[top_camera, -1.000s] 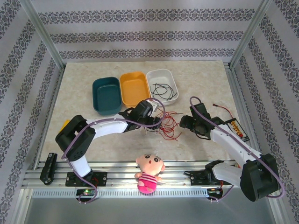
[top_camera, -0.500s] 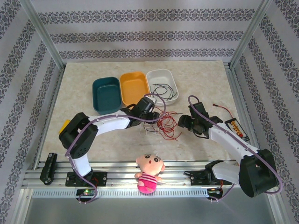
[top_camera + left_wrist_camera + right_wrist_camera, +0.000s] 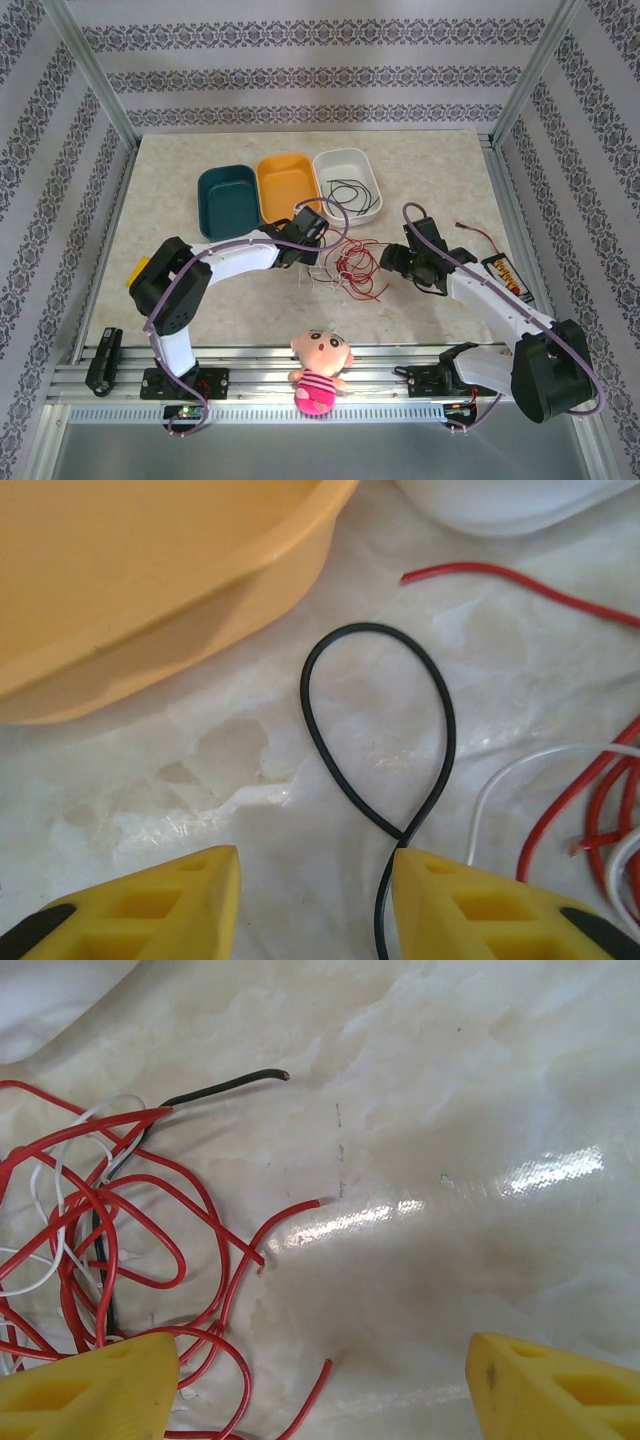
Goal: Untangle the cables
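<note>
The cables (image 3: 352, 268) lie as a tangle of red, white and black loops mid-table, between my two grippers. My left gripper (image 3: 316, 252) is at the tangle's left edge, just in front of the orange tray. In the left wrist view its jaws (image 3: 313, 880) stand apart over the tabletop. A black cable loop (image 3: 437, 695) crosses itself at the right fingertip (image 3: 420, 870) and runs down along that finger's inner edge. My right gripper (image 3: 388, 262) is open at the tangle's right edge. Between its wide jaws (image 3: 322, 1380) lies a loose red cable end (image 3: 310, 1395); red loops (image 3: 150, 1185) lie beside its left finger.
Teal (image 3: 225, 205), orange (image 3: 275, 160) and white (image 3: 350, 157) trays stand in a row behind the tangle. Black cables (image 3: 345, 190) lie in the white tray. A doll (image 3: 318, 370) sits on the front rail. A labelled pack with red and black leads (image 3: 505, 275) lies at the right.
My left gripper has shifted back toward the orange tray and its jaws have narrowed around the black loop. The right gripper has barely moved and stays wide.
</note>
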